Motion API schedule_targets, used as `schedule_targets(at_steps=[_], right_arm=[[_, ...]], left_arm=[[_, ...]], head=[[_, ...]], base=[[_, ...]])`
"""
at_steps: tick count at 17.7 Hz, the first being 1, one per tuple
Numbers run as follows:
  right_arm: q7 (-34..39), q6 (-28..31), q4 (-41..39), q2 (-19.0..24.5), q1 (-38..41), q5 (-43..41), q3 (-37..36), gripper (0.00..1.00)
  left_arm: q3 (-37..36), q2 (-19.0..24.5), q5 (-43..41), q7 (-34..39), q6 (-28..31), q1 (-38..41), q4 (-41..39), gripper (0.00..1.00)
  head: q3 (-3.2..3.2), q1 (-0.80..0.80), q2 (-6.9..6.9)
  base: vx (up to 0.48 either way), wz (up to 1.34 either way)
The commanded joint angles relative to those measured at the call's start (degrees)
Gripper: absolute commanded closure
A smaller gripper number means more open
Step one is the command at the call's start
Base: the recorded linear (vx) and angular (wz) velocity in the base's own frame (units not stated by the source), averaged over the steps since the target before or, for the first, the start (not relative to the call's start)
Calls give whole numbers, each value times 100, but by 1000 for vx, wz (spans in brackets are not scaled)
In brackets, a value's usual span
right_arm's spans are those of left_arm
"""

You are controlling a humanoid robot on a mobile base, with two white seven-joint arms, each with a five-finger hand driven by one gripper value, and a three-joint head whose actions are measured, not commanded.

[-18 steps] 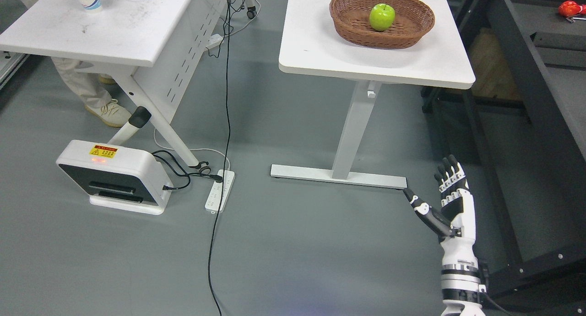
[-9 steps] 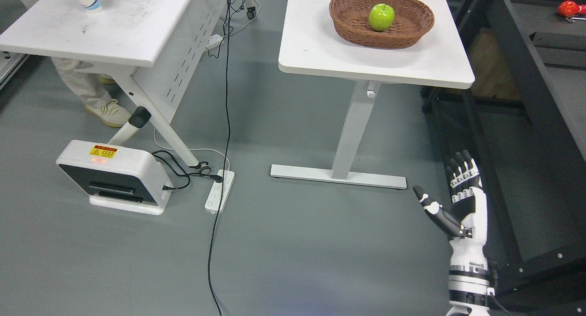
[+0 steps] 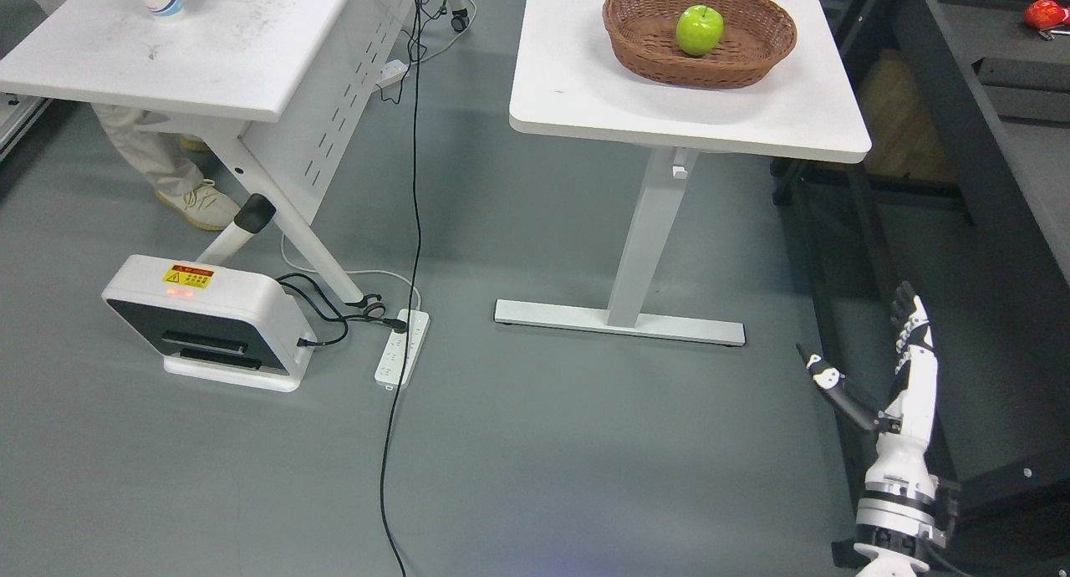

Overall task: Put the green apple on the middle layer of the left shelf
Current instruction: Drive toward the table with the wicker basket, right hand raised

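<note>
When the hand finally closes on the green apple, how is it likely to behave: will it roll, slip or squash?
The apple looks round and glossy, so it may slip under the fingers and roll if nudged. The basket has raised walls that would probably stop it. It looks firm, so unlikely to squash. The right hand hangs open, far below the table.

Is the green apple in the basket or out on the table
In. The green apple sits inside the wicker basket, the woven rim ringing it on every side.
</note>
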Motion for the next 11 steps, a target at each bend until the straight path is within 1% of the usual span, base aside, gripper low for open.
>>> schedule_targets(at_steps=[1,3,6,7,8,10,11], right_arm=[[-82,164,0,-275,-46,568,-109,0],[-82,50,0,-293,-54,568,-127,0],[-82,-555,0,-205,-11,568,-127,0],[-82,-601,0,-170,-10,534,-136,0],[-82,-540,0,-117,-37,533,-145,0],[-82,-216,0,-99,-63,533,-136,0],[-82,-171,0,-99,-72,533,-136,0]], left_arm=[[0,100,-2,-3,-3,-123,0,0],[0,100,-2,-3,-3,-123,0,0],[0,100,-2,-3,-3,-123,0,0],[0,100,-2,-3,-3,-123,0,0],[0,100,-2,-3,-3,-123,0,0],[0,100,6,-3,-3,-123,0,0],[0,100,-2,-3,-3,-123,0,0]], head=[[0,0,0],[0,0,0],[0,0,0],[0,0,0],[0,0,0],[0,0,0],[0,0,0]], base=[[18,30],[32,80],[51,114],[47,119],[47,119],[60,88],[61,70]])
